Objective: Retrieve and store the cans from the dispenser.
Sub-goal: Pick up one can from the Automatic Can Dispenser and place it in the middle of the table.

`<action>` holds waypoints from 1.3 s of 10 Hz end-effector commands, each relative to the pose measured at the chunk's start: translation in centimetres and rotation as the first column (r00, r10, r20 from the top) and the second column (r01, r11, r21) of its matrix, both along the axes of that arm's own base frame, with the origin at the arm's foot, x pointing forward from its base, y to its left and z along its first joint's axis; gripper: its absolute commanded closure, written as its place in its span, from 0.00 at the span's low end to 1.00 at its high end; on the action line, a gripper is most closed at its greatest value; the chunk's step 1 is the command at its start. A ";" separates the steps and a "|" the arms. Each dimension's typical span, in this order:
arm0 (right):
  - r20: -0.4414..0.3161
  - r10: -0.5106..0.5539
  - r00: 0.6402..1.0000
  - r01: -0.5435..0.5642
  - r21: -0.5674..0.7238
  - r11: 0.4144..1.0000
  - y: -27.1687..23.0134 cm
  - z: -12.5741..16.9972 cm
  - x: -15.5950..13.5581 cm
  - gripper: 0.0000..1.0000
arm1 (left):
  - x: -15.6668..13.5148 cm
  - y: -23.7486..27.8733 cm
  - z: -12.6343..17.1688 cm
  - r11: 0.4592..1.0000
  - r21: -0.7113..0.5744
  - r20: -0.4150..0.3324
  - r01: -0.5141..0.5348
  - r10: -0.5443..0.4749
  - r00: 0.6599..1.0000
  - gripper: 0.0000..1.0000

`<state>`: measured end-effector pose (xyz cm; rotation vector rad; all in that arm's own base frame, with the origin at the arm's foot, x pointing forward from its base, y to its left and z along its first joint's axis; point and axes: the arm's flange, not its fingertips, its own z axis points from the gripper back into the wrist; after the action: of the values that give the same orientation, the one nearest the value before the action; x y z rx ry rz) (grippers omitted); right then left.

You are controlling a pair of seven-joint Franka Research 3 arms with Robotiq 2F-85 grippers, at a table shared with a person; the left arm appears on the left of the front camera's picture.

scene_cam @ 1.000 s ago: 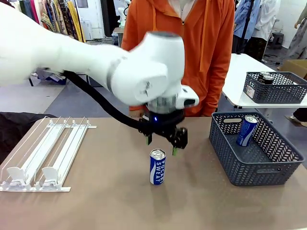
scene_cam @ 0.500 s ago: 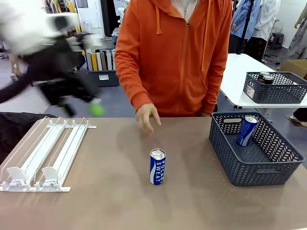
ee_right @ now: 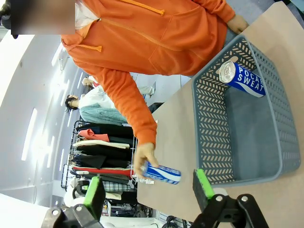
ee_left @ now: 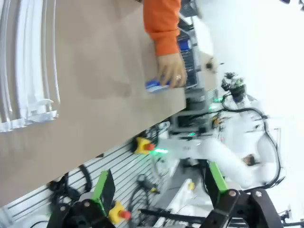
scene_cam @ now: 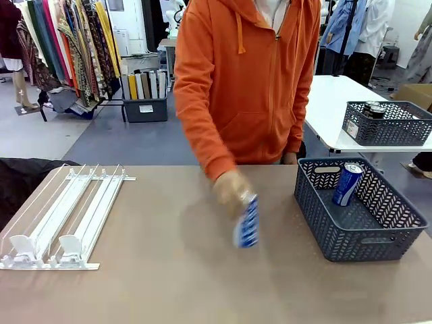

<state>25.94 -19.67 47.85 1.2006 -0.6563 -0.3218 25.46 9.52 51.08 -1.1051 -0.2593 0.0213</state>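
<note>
person's hand (scene_cam: 231, 191) holds blue can (scene_cam: 247, 221) tilted above table (scene_cam: 169, 270), ahead of our right end effector (ee_right: 148, 190), between its spread fingers in wrist view. left end effector (ee_left: 159, 187) also open, empty, can far ahead of it. second can (ee_right: 243, 79) lies in grey basket (ee_right: 247, 171). dispenser (scene_cam: 64, 219) looks empty. we judge can light, rigid, smooth; grip mid-body.

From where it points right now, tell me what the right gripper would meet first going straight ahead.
Probably the blue can in the person's hand, which lies between the open right gripper fingers' line; the grey basket sits just beside. Depth is unclear.
</note>
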 end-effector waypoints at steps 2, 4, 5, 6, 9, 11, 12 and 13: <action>0.021 -0.007 1.000 0.007 0.016 1.000 0.1 0.4 0.3 0.00 | 0.6 -1.9 2.9 0.993 0.112 0.011 0.046 -0.047 0.999 0.00; 0.021 -0.007 1.000 0.007 0.016 1.000 0.1 0.4 0.3 0.00 | 0.6 -1.9 2.9 0.993 0.112 0.011 0.046 -0.047 0.999 0.00; 0.021 -0.007 1.000 0.007 0.016 1.000 0.1 0.4 0.3 0.00 | 0.6 -1.9 2.9 0.993 0.112 0.011 0.046 -0.047 0.999 0.00; 0.021 -0.007 1.000 0.007 0.016 1.000 0.1 0.4 0.3 0.00 | 0.6 -1.9 2.9 0.993 0.112 0.011 0.046 -0.047 0.999 0.00; 0.021 -0.007 1.000 0.007 0.016 1.000 0.1 0.4 0.3 0.00 | 0.6 -1.9 2.9 0.993 0.112 0.011 0.046 -0.047 0.999 0.00; 0.021 -0.007 1.000 0.007 0.016 1.000 0.1 0.4 0.3 0.00 | 0.6 -1.9 2.9 0.993 0.112 0.011 0.046 -0.047 0.999 0.00; 0.021 -0.007 1.000 0.007 0.016 1.000 0.1 0.4 0.3 0.00 | 0.6 -1.9 2.9 0.993 0.112 0.011 0.046 -0.047 0.999 0.00; 0.021 -0.007 1.000 0.007 0.016 1.000 0.1 0.4 0.3 0.00 | 0.6 -1.9 2.9 0.993 0.112 0.011 0.046 -0.047 0.999 0.00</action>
<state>25.94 -19.67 47.85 1.2006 -0.6563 -0.3218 26.07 7.58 53.95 -0.9804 -0.2367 -0.0307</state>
